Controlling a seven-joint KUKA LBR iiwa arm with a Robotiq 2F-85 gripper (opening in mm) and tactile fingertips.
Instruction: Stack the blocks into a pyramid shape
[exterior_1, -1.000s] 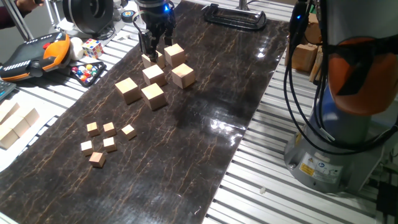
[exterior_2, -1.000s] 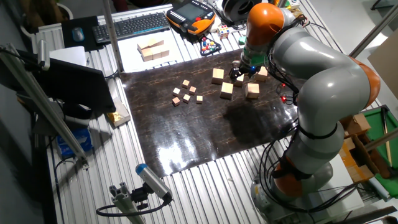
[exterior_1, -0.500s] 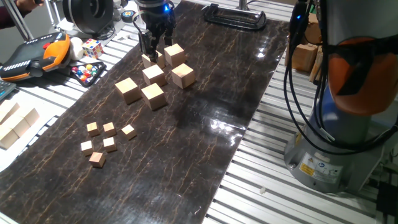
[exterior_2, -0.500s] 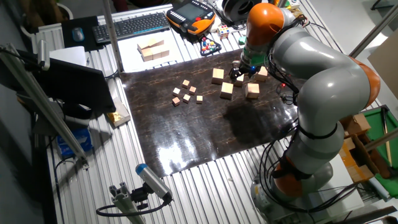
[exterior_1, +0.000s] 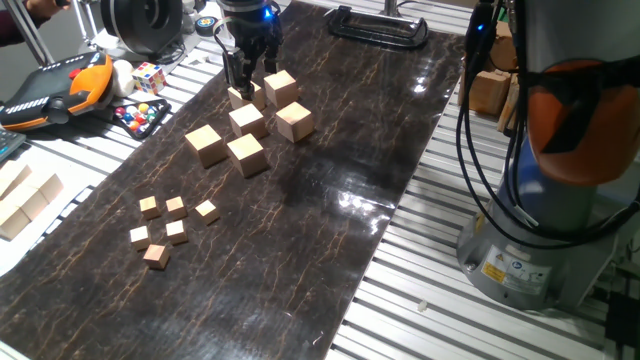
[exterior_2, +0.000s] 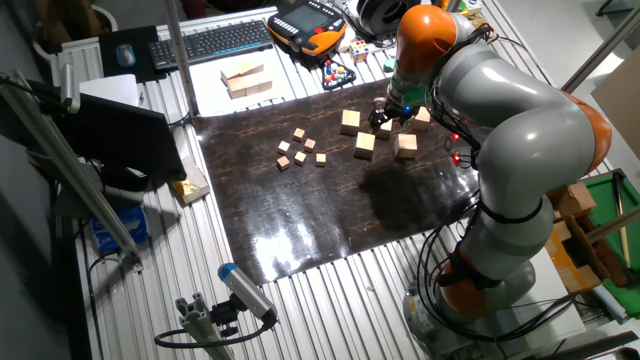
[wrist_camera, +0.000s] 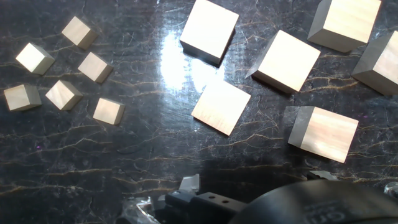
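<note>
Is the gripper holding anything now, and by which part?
No, nothing. The gripper is open well above the blocks, and no grasp shows.

Dark marbled mat (exterior_1: 330, 180) on slatted table (exterior_1: 420, 290), bearing six blocks (exterior_1: 246, 153) and six small cubes (exterior_1: 165, 230).

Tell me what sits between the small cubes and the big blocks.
Nothing: bare dark mat separates the small cubes from the big blocks, clearest in the hand view.
</note>
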